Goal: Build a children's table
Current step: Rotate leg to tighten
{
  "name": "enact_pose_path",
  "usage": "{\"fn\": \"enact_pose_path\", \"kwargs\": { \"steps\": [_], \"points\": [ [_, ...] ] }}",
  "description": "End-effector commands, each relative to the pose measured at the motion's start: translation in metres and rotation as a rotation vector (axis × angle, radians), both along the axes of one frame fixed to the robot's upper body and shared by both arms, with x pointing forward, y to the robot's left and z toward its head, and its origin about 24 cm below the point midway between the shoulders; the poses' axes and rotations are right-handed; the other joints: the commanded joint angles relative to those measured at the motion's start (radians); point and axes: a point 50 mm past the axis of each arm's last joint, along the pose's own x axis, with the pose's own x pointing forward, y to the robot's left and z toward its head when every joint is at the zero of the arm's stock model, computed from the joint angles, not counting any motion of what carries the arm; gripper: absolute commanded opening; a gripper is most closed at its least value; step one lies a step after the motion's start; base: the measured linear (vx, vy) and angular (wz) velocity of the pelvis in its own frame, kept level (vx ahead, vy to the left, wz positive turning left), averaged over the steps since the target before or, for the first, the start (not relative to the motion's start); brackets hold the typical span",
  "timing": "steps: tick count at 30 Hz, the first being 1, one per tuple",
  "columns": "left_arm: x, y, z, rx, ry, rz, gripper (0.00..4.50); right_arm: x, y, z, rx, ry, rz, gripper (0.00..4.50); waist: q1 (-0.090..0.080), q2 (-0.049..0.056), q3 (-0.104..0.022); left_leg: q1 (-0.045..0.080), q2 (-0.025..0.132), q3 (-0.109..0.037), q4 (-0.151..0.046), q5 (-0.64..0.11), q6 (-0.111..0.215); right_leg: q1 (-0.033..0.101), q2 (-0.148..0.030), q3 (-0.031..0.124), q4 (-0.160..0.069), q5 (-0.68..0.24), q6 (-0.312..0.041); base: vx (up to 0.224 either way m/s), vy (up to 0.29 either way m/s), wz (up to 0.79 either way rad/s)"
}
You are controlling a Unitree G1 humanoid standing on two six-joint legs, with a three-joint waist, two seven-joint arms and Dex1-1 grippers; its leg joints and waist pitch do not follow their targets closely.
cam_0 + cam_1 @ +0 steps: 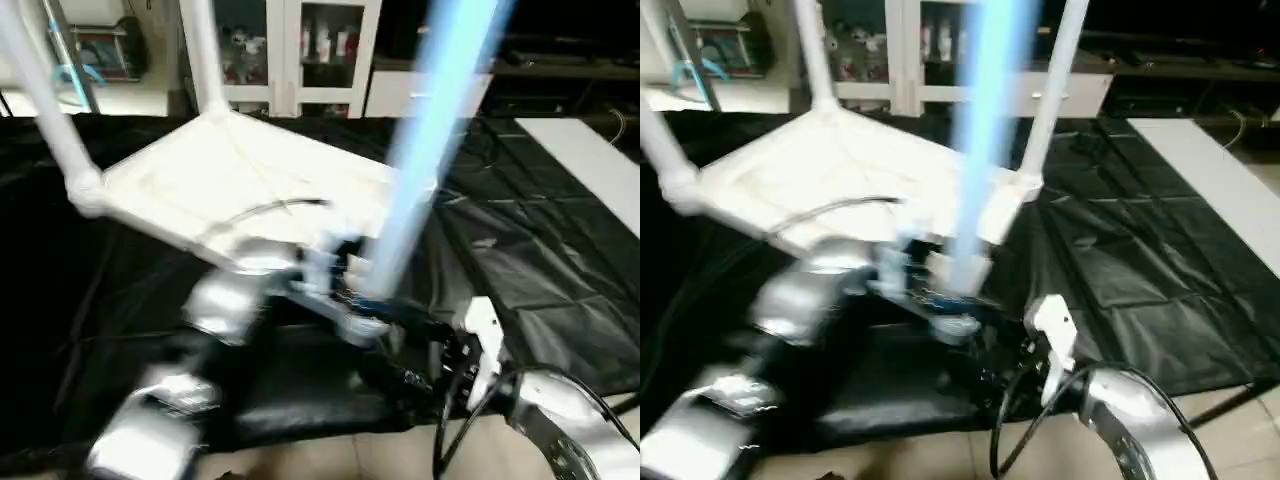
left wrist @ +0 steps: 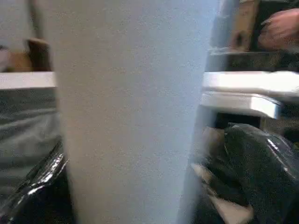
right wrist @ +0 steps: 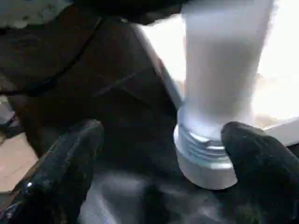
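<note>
The children's table top (image 1: pixel 240 185) lies upside down on the black-cloth table (image 1: pixel 540 270), ribbed underside up, its near edge lifted a little. Three legs already stand up from its corner lobes: one at the far corner (image 1: pixel 205 55), one at the corner on the robot's left (image 1: pixel 45 100), one at the corner on its right (image 1: pixel 1050 90). The fourth leg (image 1: pixel 420 150) rises steeply at the top's near corner, its threaded end (image 3: pixel 205 156) set in the socket there.

The left end effector (image 1: pixel 345 290) sits at the base of this leg, apparently clenched round it, with the tube pressed close against its wrist camera; the grip itself is blurred, so that is a judgement. The right end effector (image 3: pixel 159 154) is released, its two black fingers (image 3: pixel 70 158) spread wide, one touching or nearly touching the threads, the other well clear.

Risks from here:
- The leg leans away from the top's plane, so the threads could turn into the socket crooked and jam
- A one-sided hold low on a long tube may let it swing and strike the leg at the right corner
- Pushing on the raised near edge could slide or tip the top across the slick cloth
- The open right fingers could catch the threads while the leg turns
</note>
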Motion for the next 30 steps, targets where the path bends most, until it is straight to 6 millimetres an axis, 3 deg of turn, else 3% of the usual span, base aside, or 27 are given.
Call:
{"fn": "enact_pose_path", "kwargs": {
  "steps": [1, 2, 4, 6, 7, 10, 11, 13, 16, 17, 18, 19, 20, 25, 26, 30],
  "points": [
    [0.003, -0.021, 0.005, 0.020, -0.099, 0.057, 4.50, -0.003, 0.006, 0.003, -0.002, -0.016, 0.018, 4.31, -0.007, -0.007, -0.056, 0.005, 0.006, 0.004, -0.072, -0.287, 0.041, 0.055, -0.016, 0.014, -0.065, -0.227, -0.185, 0.000, 0.000, 0.00],
    [0.010, -0.020, 0.003, 0.045, -0.124, 0.128, 4.50, -0.004, 0.006, 0.004, 0.001, -0.016, 0.013, 4.31, -0.006, -0.006, -0.054, 0.009, 0.007, 0.003, -0.073, -0.318, 0.037, 0.048, -0.017, 0.013, -0.073, -0.301, -0.156, 0.000, 0.000, 0.00],
    [0.018, -0.012, 0.003, 0.067, -0.140, 0.192, 4.50, -0.005, 0.007, 0.005, 0.005, -0.016, 0.011, 4.31, -0.009, -0.005, -0.054, 0.002, 0.006, -0.003, -0.077, -0.322, 0.031, 0.053, -0.017, 0.011, -0.073, -0.332, -0.135, 0.000, 0.000, 0.00],
    [0.023, -0.002, 0.001, 0.085, -0.152, 0.228, 4.50, -0.005, 0.007, 0.005, 0.007, -0.013, 0.014, 4.31, -0.020, -0.019, -0.051, -0.003, 0.004, -0.004, -0.081, -0.331, 0.036, 0.048, -0.015, 0.007, -0.080, -0.383, -0.114, 0.000, 0.000, 0.00],
    [0.023, -0.002, 0.001, 0.085, -0.152, 0.228, 4.50, -0.005, 0.007, 0.005, 0.007, -0.013, 0.014, 4.31, -0.023, -0.011, -0.050, -0.001, 0.004, -0.004, -0.080, -0.334, 0.039, 0.045, -0.016, 0.007, -0.083, -0.414, -0.110, 0.000, 0.000, 0.00],
    [0.029, 0.020, -0.006, 0.117, -0.160, 0.245, 4.50, -0.006, 0.007, 0.004, 0.005, -0.008, 0.020, 4.31, -0.025, -0.007, -0.053, 0.004, 0.006, -0.004, -0.078, -0.329, 0.044, 0.039, -0.015, 0.009, -0.083, -0.390, -0.126, 0.000, 0.000, 0.00],
    [0.029, 0.034, -0.011, 0.134, -0.140, 0.224, 4.50, -0.006, 0.007, 0.003, 0.003, -0.008, 0.021, 4.31, -0.024, -0.007, -0.053, 0.003, 0.008, -0.004, -0.081, -0.317, 0.047, 0.040, -0.014, 0.010, -0.075, -0.334, -0.152, 0.000, 0.000, 0.00],
    [0.027, 0.053, -0.017, 0.164, -0.103, 0.177, 4.50, -0.005, 0.007, 0.004, 0.002, -0.010, 0.019, 4.31, -0.025, -0.003, -0.053, 0.005, 0.008, -0.003, -0.082, -0.320, 0.045, 0.039, -0.013, 0.010, -0.070, -0.310, -0.167, 0.000, 0.000, 0.00],
    [0.022, 0.070, -0.023, 0.196, -0.057, 0.102, 4.50, -0.004, 0.007, 0.004, 0.001, -0.013, 0.016, 4.31, -0.026, 0.002, -0.054, 0.009, 0.010, -0.001, -0.082, -0.318, 0.043, 0.038, -0.013, 0.012, -0.065, -0.269, -0.191, 0.000, 0.000, 0.00],
    [0.019, 0.080, -0.026, 0.218, -0.035, 0.063, 4.50, -0.004, 0.006, 0.005, 0.000, -0.015, 0.014, 4.31, -0.025, 0.003, -0.056, 0.010, 0.011, 0.000, -0.082, -0.305, 0.042, 0.039, -0.013, 0.014, -0.059, -0.226, -0.209, 0.000, 0.000, 0.00],
    [0.018, 0.089, -0.030, 0.253, -0.022, 0.036, 4.50, -0.004, 0.004, 0.006, 0.000, -0.016, 0.012, 4.31, -0.025, -0.003, -0.057, 0.012, 0.012, 0.002, -0.082, -0.298, 0.045, 0.037, -0.013, 0.014, -0.059, -0.216, -0.214, 0.000, 0.000, 0.00],
    [0.018, 0.089, -0.030, 0.253, -0.022, 0.036, 4.50, -0.004, 0.004, 0.006, 0.000, -0.016, 0.012, 4.31, -0.022, 0.005, -0.056, 0.015, 0.014, 0.002, -0.081, -0.296, 0.045, 0.036, -0.013, 0.015, -0.055, -0.199, -0.224, 0.000, 0.000, 0.00],
    [0.023, 0.094, -0.034, 0.330, -0.058, 0.071, 4.50, -0.004, 0.003, 0.006, -0.007, -0.012, 0.015, 4.31, -0.020, -0.002, -0.054, 0.014, 0.013, 0.004, -0.081, -0.303, 0.048, 0.035, -0.012, 0.013, -0.057, -0.200, -0.221, 0.000, 0.000, 0.00],
    [0.035, 0.101, -0.035, 0.465, -0.168, 0.174, 4.50, -0.004, 0.001, 0.006, -0.014, -0.007, 0.027, 4.31, -0.013, -0.009, -0.051, 0.009, 0.013, 0.000, -0.085, -0.324, 0.028, 0.039, -0.021, 0.014, -0.063, -0.282, -0.172, 0.000, 0.000, 0.00],
    [0.039, 0.104, -0.033, 0.513, -0.167, 0.190, 4.50, -0.002, 0.001, 0.006, -0.019, -0.008, 0.033, 4.31, -0.013, -0.015, -0.051, 0.009, 0.013, 0.001, -0.084, -0.323, 0.026, 0.038, -0.023, 0.014, -0.064, -0.294, -0.167, 0.000, 0.000, 0.00],
    [0.043, 0.104, -0.032, 0.555, -0.176, 0.208, 4.50, 0.000, 0.001, 0.005, -0.023, -0.007, 0.045, 4.31, -0.011, -0.015, -0.051, 0.009, 0.013, 0.000, -0.083, -0.298, 0.028, 0.038, -0.022, 0.015, -0.061, -0.272, -0.170, 0.000, 0.000, 0.00]
  ]
}}
